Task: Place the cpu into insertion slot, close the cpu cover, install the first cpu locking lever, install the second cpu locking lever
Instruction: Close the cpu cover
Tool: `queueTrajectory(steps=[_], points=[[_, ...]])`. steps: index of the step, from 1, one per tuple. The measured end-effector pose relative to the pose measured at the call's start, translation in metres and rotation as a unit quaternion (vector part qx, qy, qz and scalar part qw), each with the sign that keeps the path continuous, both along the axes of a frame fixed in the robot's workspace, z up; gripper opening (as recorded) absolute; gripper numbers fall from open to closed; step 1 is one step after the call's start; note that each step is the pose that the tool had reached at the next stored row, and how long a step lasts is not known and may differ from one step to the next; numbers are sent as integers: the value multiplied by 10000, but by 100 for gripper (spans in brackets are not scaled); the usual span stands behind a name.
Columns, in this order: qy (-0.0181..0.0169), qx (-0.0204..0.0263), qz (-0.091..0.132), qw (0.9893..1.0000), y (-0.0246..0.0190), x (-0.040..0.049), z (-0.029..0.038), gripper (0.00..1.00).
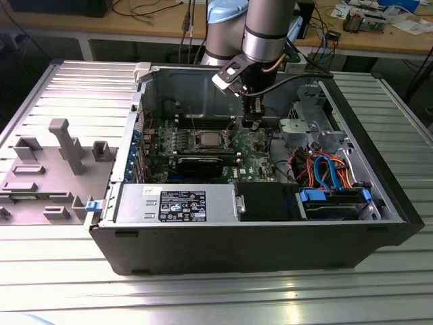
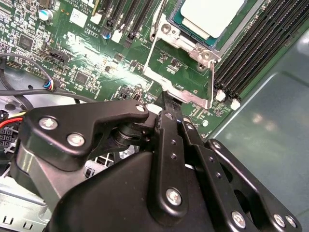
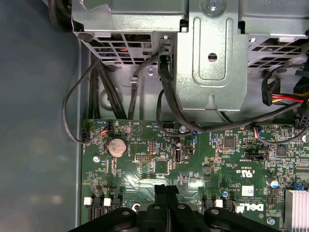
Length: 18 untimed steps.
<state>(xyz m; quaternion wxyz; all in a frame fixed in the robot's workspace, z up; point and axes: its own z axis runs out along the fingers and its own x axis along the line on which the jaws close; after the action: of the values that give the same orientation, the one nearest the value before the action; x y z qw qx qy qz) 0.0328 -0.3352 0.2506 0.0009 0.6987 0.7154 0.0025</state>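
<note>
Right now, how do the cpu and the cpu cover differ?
The cpu is a solid pale square; the cpu cover is a thin metal frame with green board showing through its window. The cpu sits in the insertion slot; the cpu cover is swung open beside it. The pincer is nearer the cpu cover than the cpu. Both are silvery.

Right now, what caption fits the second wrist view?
Black end effector beside open silver cpu cover; pale square cpu already seated.

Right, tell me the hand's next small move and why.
Probably nudge the cpu cover over toward the cpu: the chip already sits in the insertion slot, the cover lies swung open, and the shut hand is at its free edge.
</note>
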Motion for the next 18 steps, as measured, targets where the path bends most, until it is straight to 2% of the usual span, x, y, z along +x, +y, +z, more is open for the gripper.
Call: queueTrajectory(steps=[18], points=[[0,0,0,10000,0,-120,0,11]])
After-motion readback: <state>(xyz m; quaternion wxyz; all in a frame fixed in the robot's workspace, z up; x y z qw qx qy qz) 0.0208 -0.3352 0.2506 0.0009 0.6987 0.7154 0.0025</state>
